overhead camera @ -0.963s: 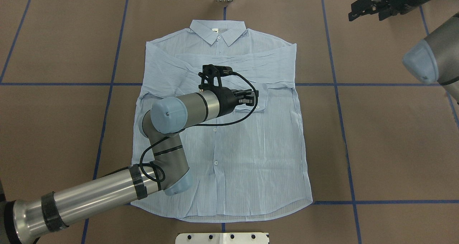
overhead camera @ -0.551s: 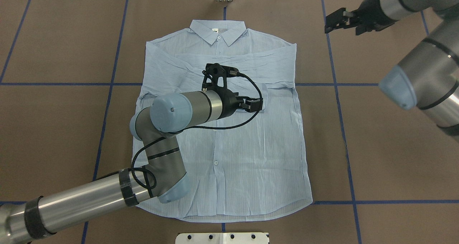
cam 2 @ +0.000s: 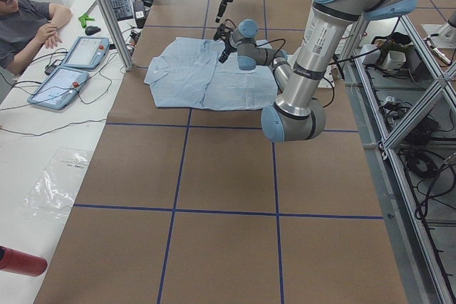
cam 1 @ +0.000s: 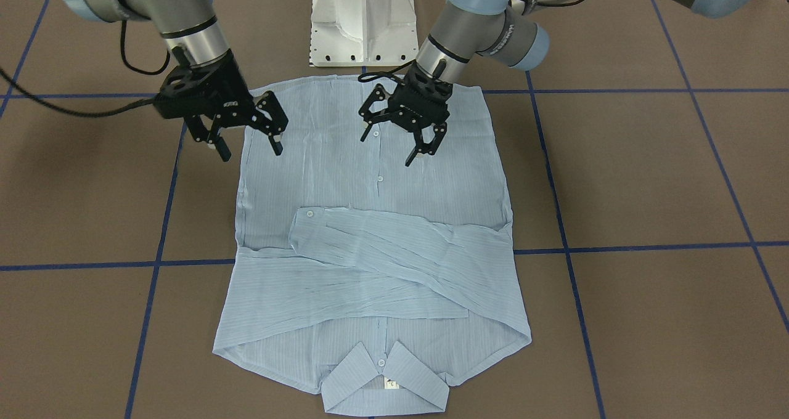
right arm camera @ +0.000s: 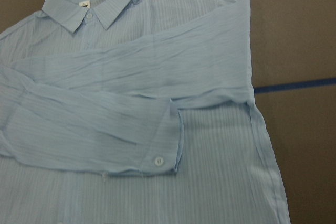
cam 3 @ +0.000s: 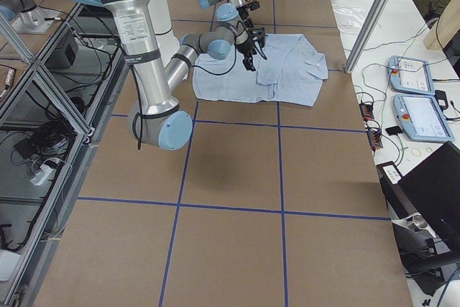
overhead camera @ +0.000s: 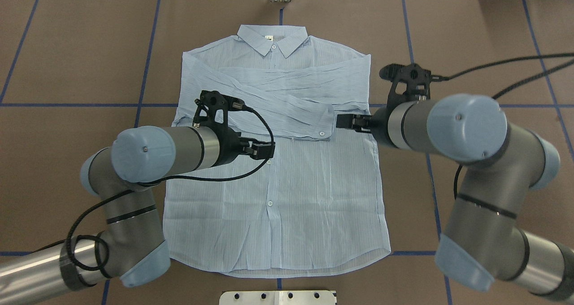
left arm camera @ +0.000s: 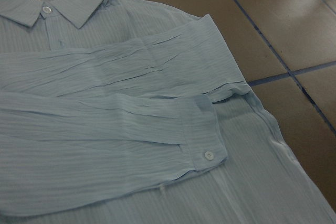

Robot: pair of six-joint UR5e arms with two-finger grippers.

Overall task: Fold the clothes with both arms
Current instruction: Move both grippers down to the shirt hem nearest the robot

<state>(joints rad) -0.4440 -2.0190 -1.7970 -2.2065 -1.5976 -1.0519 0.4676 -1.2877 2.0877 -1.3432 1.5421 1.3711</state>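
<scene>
**Lining Up Both Pincers for the Next Fold**

Hovering empty with fingers spread wide over a pale-blue shirt [overhead camera: 309, 197]: left pincer [cam 1: 394, 142] above the button line, right pincer [cam 1: 251, 151] at the right edge. Lying flat mid-desk [overhead camera: 67, 49], sleeves [overhead camera: 269, 87] crossed on the chest, collar [overhead camera: 273, 42] far. Probably best pinched at matching points near the hem [overhead camera: 278, 262], lifted level, without dragging the sleeves.

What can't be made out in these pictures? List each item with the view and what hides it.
- Thin pale-blue striped long-sleeved shirt: near-left hem corner, overhead view, covered by the silver-and-grey left arm.
- White neck label: print too small in every view.
- Black left gripper and black right gripper: both open, but exactly how high the fingers hover above the cloth is unclear; the front-facing view looks steeply down, and the wrist views cut the fingers off.
</scene>
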